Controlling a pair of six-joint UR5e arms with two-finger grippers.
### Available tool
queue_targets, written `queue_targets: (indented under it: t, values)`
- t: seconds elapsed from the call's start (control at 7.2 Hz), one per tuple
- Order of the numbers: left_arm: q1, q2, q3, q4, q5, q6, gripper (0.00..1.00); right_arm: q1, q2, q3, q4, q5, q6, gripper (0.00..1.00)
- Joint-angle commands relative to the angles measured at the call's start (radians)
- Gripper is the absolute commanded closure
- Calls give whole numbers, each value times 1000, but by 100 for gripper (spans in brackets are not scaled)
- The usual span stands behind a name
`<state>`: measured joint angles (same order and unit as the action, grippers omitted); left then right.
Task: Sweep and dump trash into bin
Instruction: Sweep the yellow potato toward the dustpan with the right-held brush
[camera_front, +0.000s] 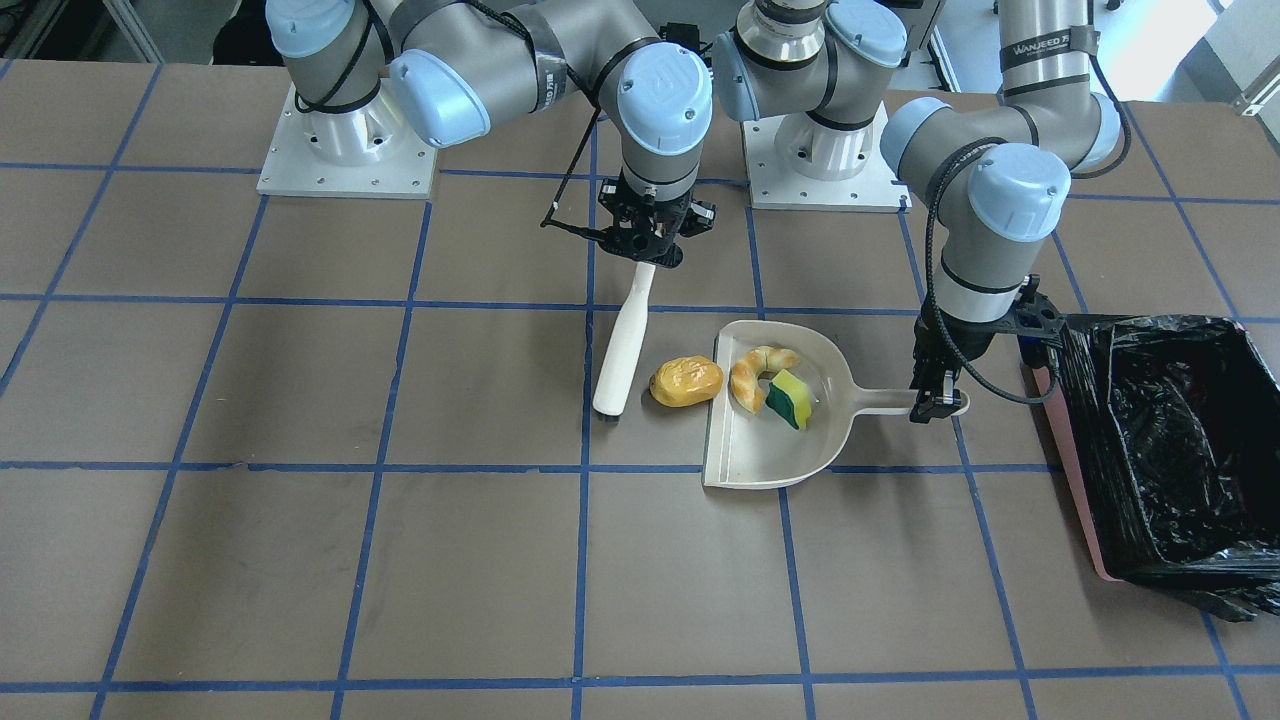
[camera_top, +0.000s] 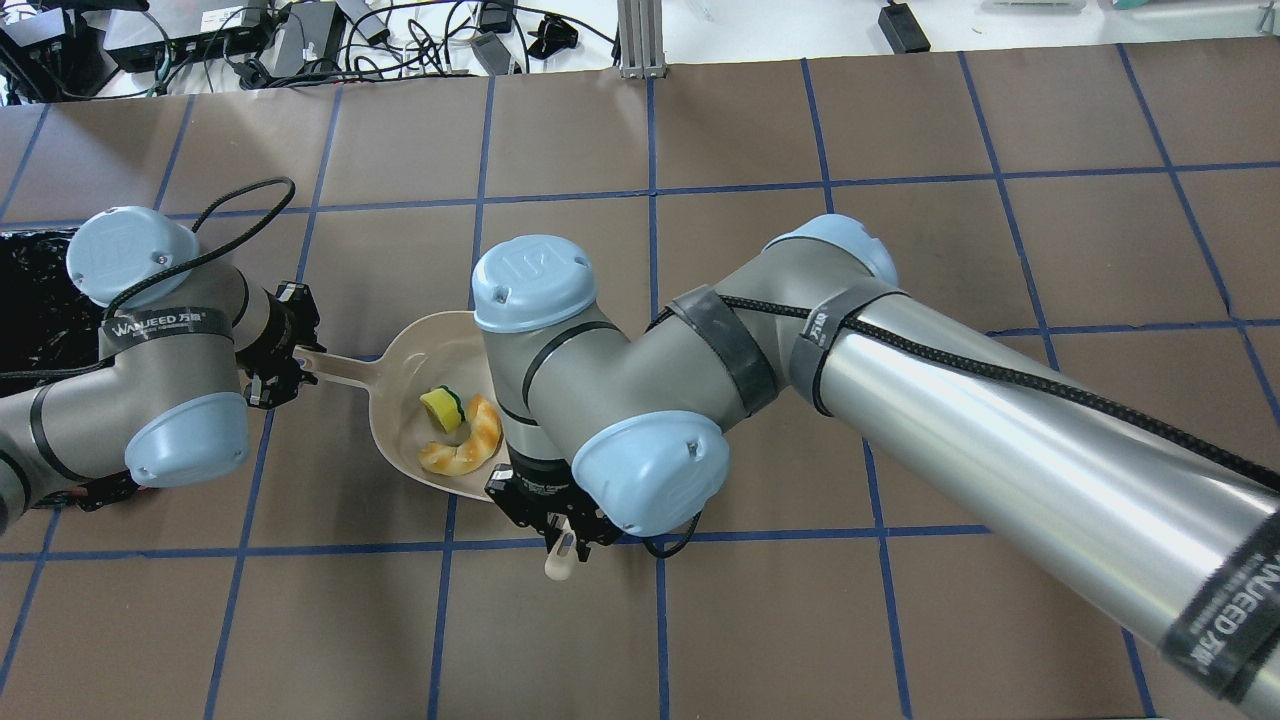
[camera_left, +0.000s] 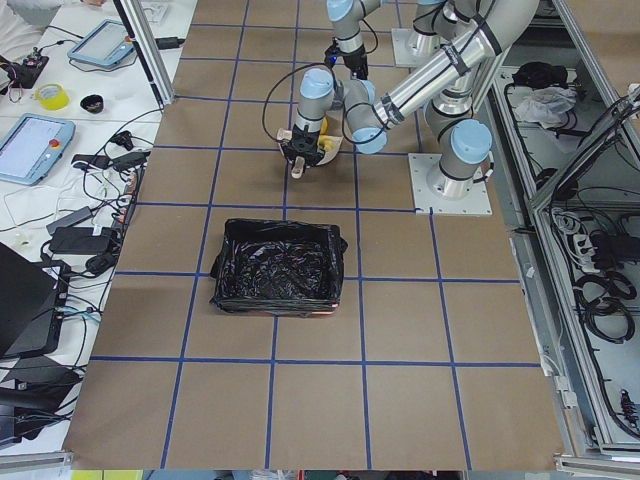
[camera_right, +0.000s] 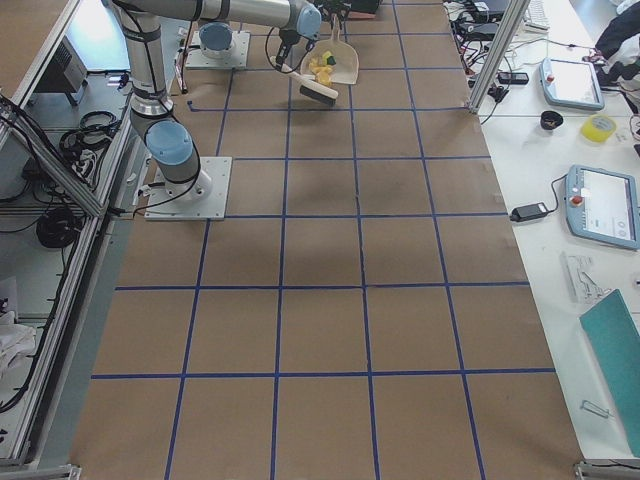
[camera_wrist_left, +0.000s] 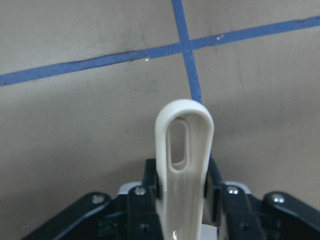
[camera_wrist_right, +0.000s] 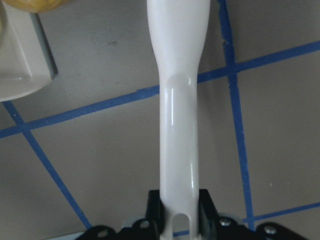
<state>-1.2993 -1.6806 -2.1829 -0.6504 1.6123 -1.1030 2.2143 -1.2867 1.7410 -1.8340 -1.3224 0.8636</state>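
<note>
The beige dustpan (camera_front: 760, 455) lies flat on the table. The croissant-like piece (camera_front: 757, 372) and the yellow-green sponge wedge (camera_front: 790, 397) lie inside it; both also show in the overhead view, the sponge (camera_top: 441, 407) and the croissant (camera_top: 465, 450). The golden-brown lump (camera_front: 686, 381) sits on the table, touching the pan's open edge. My left gripper (camera_front: 938, 400) is shut on the dustpan handle (camera_wrist_left: 184, 150). My right gripper (camera_front: 645, 245) is shut on a white brush handle (camera_wrist_right: 179, 125); the brush head (camera_front: 612, 398) rests beside the lump. The black-lined bin (camera_front: 1170, 450) stands beyond the pan's handle.
The brown table carries a blue tape grid (camera_front: 580, 470). Both arm bases (camera_front: 348, 150) stand at the table's far edge in the front view. In the overhead view my right arm (camera_top: 900, 370) hides the lump, and the bin (camera_top: 35, 300) is at the left edge.
</note>
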Motion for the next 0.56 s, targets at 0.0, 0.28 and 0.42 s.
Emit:
queue_targets:
  t: [0.0,0.28,0.42]
  values:
    - [0,-2,0,2,0,0,100,82,77,-34,-285,6,-3,100]
    - [0,-5,11,0,-2,0,100,85,87,-69,-355,9,-15,100]
    - [0,-7,23,-3,-2,5,100,85,89,-75,-338,-4,-18,100]
